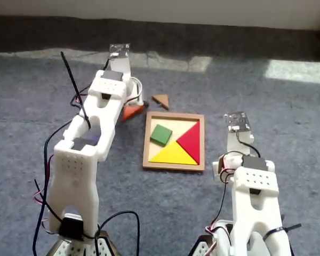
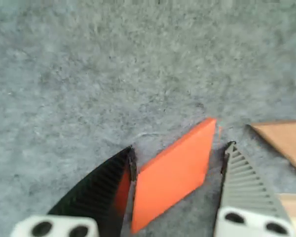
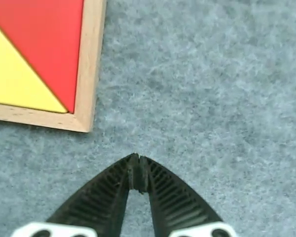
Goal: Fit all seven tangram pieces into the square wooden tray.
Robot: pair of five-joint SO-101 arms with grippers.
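1. High view, looking down on a grey carpet (image 1: 266, 106), with the tray (image 1: 173, 166) near the middle between two white arms.
2. In the tray: green square (image 1: 160, 134) in the far left part, turned crooked to the rim; red triangle (image 1: 190, 140) along the right side; yellow triangle (image 1: 173, 154) along the near edge. Bare pale floor across the far and left parts.
3. Outside the tray: orange piece (image 1: 130, 112) just off the far left corner, brown triangle (image 1: 161, 100) just beyond the far rim, both on the carpet.
4. Left wrist view: left gripper (image 2: 180, 147) set around the orange piece, black finger (image 2: 101, 190) against one edge and grey finger (image 2: 244, 185) at the opposite corner. Wide open around it, not yet closed on it, the piece tipped up on one edge rather than lying flat. Brown triangle near by, apart from both.
5. Right wrist view: right gripper (image 3: 138, 170) pinched tight on nothing, tips low over the carpet, near the tray corner that holds the red triangle, not touching the rim.
6. Step in hand, by judgement: picking up the orange piece to carry it to the tray. Three pieces seated, so less than half done.
7. Next move calls for closing on the piece, lifting clear of the rim, crossing to the bare floor of the tray, turning the piece to match the gap, and lowering it flat before letting go. Probably also calls for straightening the green square, crooked as it lies.
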